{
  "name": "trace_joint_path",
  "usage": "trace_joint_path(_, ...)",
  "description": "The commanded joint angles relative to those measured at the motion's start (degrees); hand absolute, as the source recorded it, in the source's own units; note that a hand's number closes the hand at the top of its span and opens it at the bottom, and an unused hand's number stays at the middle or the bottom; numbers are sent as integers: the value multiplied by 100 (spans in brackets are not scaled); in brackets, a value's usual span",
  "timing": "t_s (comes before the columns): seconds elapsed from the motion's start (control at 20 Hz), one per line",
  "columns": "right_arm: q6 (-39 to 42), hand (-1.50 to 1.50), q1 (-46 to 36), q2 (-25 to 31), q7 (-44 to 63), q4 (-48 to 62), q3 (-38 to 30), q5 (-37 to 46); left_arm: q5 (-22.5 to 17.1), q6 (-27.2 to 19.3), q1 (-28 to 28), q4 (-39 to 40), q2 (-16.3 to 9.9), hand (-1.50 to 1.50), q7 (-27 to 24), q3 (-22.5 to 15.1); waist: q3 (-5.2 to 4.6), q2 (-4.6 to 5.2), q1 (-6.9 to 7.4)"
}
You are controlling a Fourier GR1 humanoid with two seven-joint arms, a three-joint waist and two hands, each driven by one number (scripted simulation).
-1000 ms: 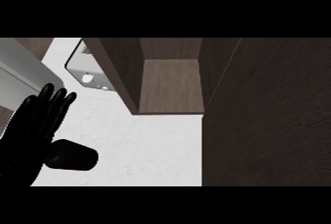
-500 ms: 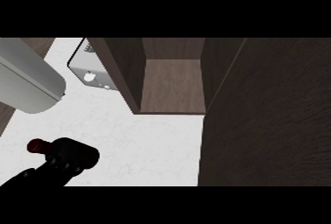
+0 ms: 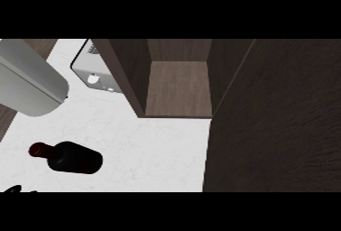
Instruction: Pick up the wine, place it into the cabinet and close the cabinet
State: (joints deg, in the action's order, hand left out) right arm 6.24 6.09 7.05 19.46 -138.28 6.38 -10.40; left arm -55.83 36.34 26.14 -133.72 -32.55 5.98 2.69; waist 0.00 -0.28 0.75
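The wine bottle is dark with a dark red cap and rests on the white counter at the lower left, cap toward the left. Nothing touches it. The cabinet stands behind it with its brown inside showing, and its dark door fills the right side of the view. Only a black tip of my left hand shows at the lower left edge, below and left of the bottle. A grey appliance stands in the upper left corner. My right hand is out of sight.
A grey metal fixture with small knobs lies on the counter left of the cabinet, beside the grey appliance. Bare white counter runs between the bottle and the cabinet's front edge.
My left hand has slid down and off the bottle to the lower left edge, leaving the bottle uncovered. The grey appliance has stayed in the upper left corner.
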Motion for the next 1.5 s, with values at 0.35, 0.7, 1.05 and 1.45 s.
trace_joint_path(0.35,-363,-150,-627,-6,673,-293,-122,-54,-861,46,981,-1359,-137,-150,-71,486,3,-8,80)
trace_joint_path(0.7,-251,-150,-490,46,811,-469,-162,-247,-971,-149,1179,-1126,-77,-150,-86,912,6,-3,1)
trace_joint_path(1.05,-504,-150,-710,-113,1131,-647,352,220,-1357,-459,662,-497,-296,-150,332,1113,1,12,-51)
trace_joint_path(1.45,-594,-150,-1028,-227,1168,-508,417,358,-1289,-429,-347,790,-257,-150,399,1791,-4,20,-70)
